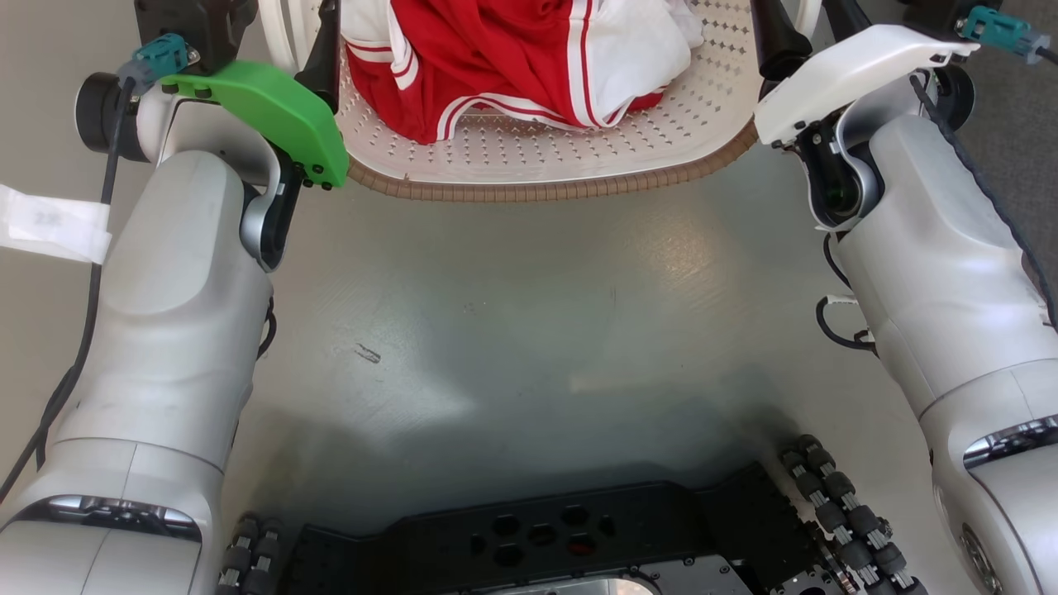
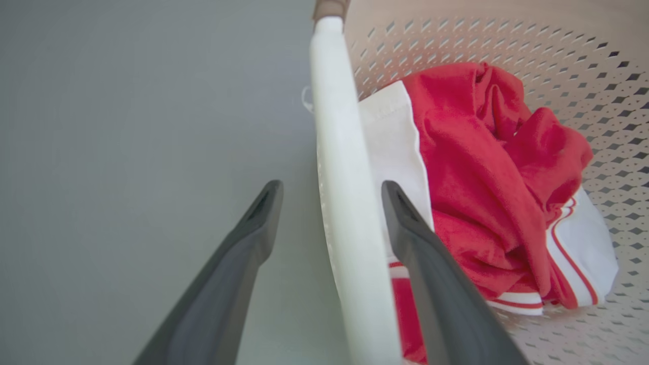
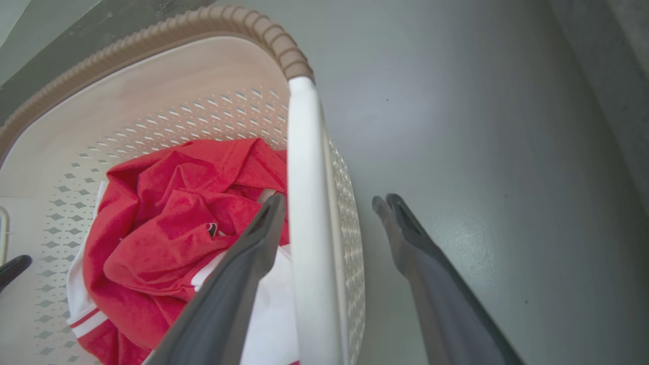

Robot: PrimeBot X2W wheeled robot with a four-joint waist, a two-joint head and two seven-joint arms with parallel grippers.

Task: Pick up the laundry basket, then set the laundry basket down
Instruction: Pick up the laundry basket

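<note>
Black plate of the robot's base [image 1: 545,537] lies nearest, with bare grey floor [image 1: 512,330] beyond it and a pale forearm along each side. Further out, centred between the arms, the laundry basket [image 1: 537,149] appears to stand on that floor.

Both grippers are spread wide and grasp nothing. The left gripper [image 2: 332,188] straddles the left handle [image 2: 345,203], one finger outside the basket and the other inside, close beside the bar. The right gripper [image 3: 330,200] straddles the right handle [image 3: 307,203] likewise, its inner finger just beside or touching the bar.

Those two white handles look like the sensible hold: smooth, stiff, narrow bars, probably slippery, so they would want a firm, even squeeze on both sides. The load should be light, being thin perforated plastic and a few garments, though the walls may flex if the lift is uneven.

The basket is cream-white with diamond-shaped holes, a rounded shape, and a brown woven-look trim [image 1: 529,192] along the rim. Red and white clothes [image 1: 512,58] lie bunched inside, in the middle and near part.
</note>
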